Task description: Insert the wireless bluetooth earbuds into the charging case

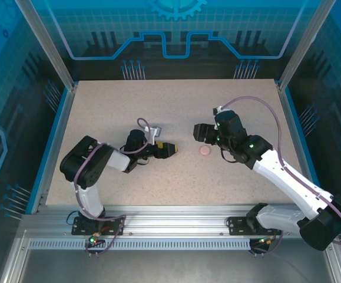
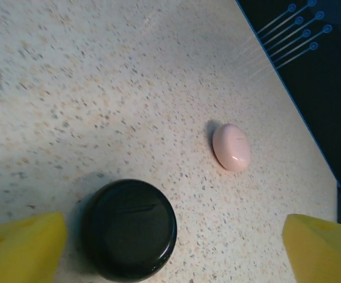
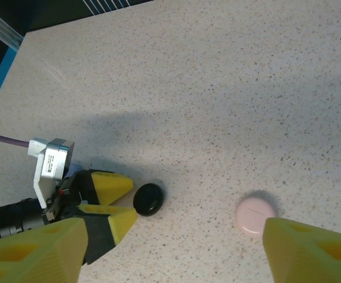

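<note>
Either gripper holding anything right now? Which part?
Nothing held. Both the left gripper and right gripper are open; the black case and pink case lie free on the table.

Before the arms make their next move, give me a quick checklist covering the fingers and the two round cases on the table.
1. Left fingers spread open: ok.
2. Right fingers spread open: ok.
3. Black case free of any grip: ok; it lies on the table just ahead of the left fingers.
4. Black case lid open for loading: not ok, it is shut.
5. Pink case lid open: not ok, it is shut and lies apart from the black one.
6. Earbuds already inside: cannot tell with both lids shut.
</note>
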Controlling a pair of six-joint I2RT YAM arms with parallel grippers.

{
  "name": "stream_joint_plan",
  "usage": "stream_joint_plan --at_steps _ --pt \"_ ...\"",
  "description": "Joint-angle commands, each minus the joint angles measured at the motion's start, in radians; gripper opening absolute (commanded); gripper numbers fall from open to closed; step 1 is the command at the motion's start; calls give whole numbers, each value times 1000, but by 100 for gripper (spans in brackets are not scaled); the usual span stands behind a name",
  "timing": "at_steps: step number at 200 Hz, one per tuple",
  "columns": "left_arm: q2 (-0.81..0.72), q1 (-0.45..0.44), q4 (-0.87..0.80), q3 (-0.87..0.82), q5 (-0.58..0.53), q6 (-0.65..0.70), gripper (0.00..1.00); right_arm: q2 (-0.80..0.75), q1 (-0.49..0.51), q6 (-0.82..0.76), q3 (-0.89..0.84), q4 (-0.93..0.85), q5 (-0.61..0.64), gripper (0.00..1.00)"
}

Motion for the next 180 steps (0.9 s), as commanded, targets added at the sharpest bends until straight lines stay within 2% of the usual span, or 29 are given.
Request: stream_joint_plan --at_steps 1,7,11,49,80,99,120,168,180 --pt "-79 8 -174 19 -77 79 99 -38 -8 -11 24 -45 40 92" --pt "-109 8 -207 23 -92 96 99 -48 -12 -17 24 -53 51 99" --pt "-129 8 -229 26 -102 106 99 -54 -17 -21 26 -60 58 100" --pt "-355 9 -374 47 -235 227 99 -111 -83 -97 50 -122 124 100" --pt "-536 10 -430 41 -366 333 99 -129 -129 -204 32 -97 251 100" --pt "-651 10 -436 15 -431 412 99 -139 -177 -285 -31 -3 314 100" --pt "-768 22 -468 -21 -489 490 99 -158 -250 -376 -135 134 309 100" --pt "-969 184 -464 -192 -557 534 99 -93 -382 -507 -398 476 259 100" --pt "-981 194 -411 -248 -609 565 99 -56 -401 -528 -461 583 255 100"
